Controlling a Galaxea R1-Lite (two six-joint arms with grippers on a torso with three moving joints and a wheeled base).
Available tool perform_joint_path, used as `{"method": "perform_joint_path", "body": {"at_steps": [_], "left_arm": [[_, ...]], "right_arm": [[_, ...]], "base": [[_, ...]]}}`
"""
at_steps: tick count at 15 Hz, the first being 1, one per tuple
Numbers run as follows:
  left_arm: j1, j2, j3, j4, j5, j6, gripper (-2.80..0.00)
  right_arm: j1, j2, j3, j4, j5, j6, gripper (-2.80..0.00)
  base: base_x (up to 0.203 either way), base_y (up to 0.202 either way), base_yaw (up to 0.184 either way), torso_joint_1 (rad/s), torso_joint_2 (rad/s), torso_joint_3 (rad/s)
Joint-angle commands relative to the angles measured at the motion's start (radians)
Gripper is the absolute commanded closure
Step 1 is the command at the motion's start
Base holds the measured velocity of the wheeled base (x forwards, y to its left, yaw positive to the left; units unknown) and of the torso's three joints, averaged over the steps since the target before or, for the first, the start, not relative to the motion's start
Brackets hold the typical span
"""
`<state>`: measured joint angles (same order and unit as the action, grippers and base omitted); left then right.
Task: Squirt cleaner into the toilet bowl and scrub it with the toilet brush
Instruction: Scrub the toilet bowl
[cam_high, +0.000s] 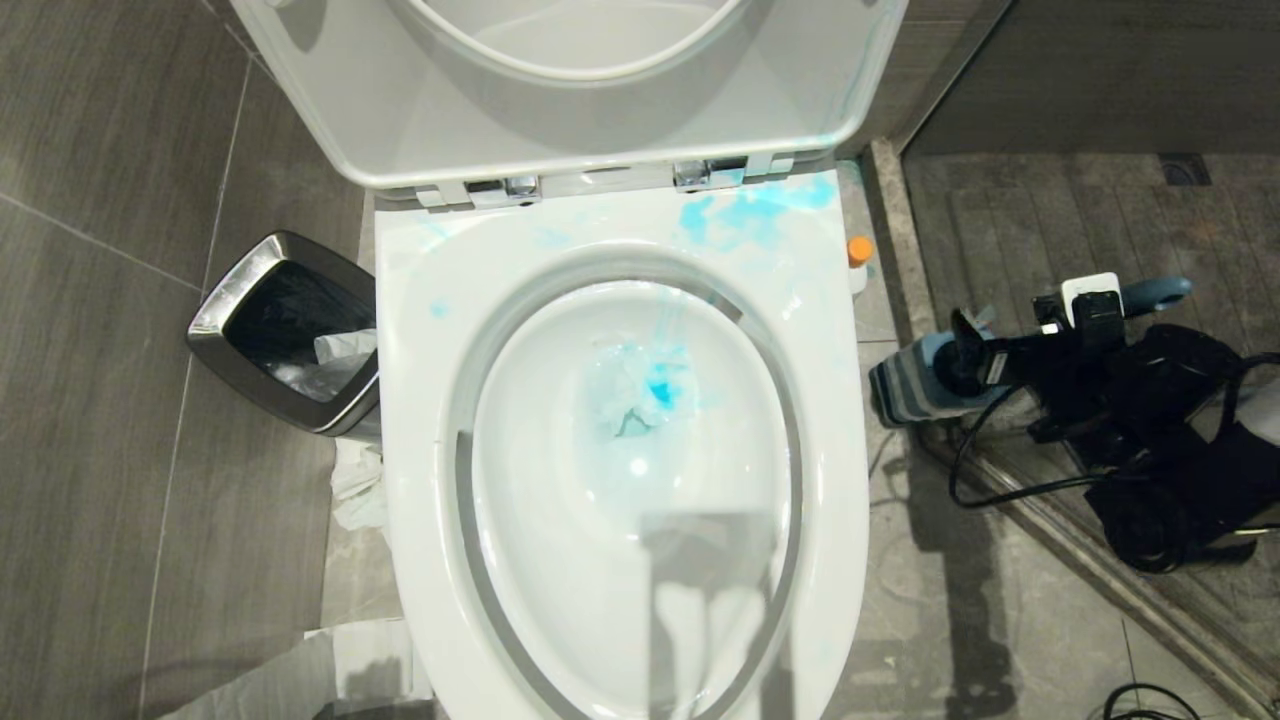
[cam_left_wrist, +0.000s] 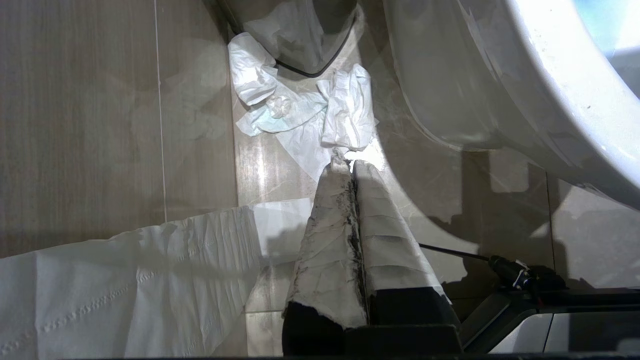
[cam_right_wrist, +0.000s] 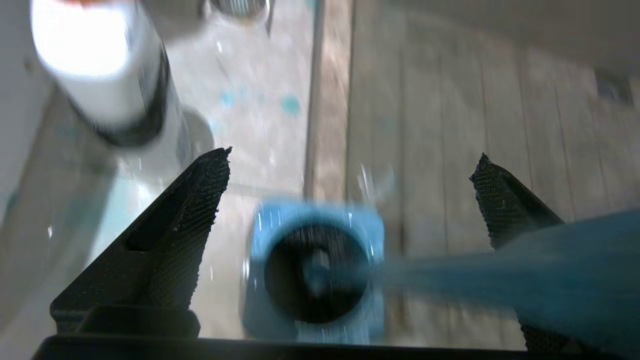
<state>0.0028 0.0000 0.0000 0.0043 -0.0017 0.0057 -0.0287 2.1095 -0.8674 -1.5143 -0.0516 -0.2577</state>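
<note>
Item: toilet bowl (cam_high: 620, 620), white ceramic, centre of the head view, seat and lid raised at 12 o'clock. Blue liquid pools in the water with pale paper; blue smears lie on the rim at 1 o'clock.

Item: tissue sheets (cam_high: 340, 665), white, on the floor at 7 o'clock of the bowl; more crumpled tissue (cam_left_wrist: 300, 110) lies near the bowl's base.

Item: left gripper (cam_left_wrist: 348, 167), low beside the bowl, fingers pressed together, wrapped in white tape, grasping nothing.

Item: waste bin (cam_high: 285, 330), steel-rimmed, black liner, at 9 o'clock of the bowl.

Item: right gripper (cam_right_wrist: 350, 185), at 3 o'clock of the bowl, fingers spread wide, empty, above the toilet brush.

Item: toilet brush (cam_right_wrist: 500, 280), slate-blue handle, standing in its square blue holder (cam_right_wrist: 312, 270) on the floor.

Item: cleaner (cam_high: 859, 262), white bottle, orange cap, upright on the floor at 2 o'clock, just beside the bowl.
</note>
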Motion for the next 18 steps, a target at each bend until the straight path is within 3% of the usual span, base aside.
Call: {"method": "perform_joint_path", "body": {"at_steps": [1,3,4,14,18], "left_arm": [[0.000,0.002,0.000,0.000,0.000,0.000,0.00],[0.000,0.002,0.000,0.000,0.000,0.000,0.00],[0.000,0.002,0.000,0.000,0.000,0.000,0.00],[0.000,0.002,0.000,0.000,0.000,0.000,0.00],[0.000,0.002,0.000,0.000,0.000,0.000,0.00]], "right_arm": [[-0.001,0.037,-0.078,-0.009,0.007,-0.003,-2.80],[-0.001,0.050,-0.098,-0.015,0.012,-0.013,-2.80],[0.000,0.058,-0.108,-0.016,0.010,-0.031,0.00],[-0.002,0.020,-0.098,-0.016,0.018,-0.035,0.00],[0.000,-0.062,-0.007,-0.016,0.018,-0.024,0.00]], "base": [[0.000,0.000,0.000,0.000,0.00,0.000],[0.000,0.000,0.000,0.000,0.00,0.000],[0.000,0.000,0.000,0.000,0.00,0.000],[0.000,0.000,0.000,0.000,0.00,0.000],[0.000,0.000,0.000,0.000,0.00,0.000]]}}
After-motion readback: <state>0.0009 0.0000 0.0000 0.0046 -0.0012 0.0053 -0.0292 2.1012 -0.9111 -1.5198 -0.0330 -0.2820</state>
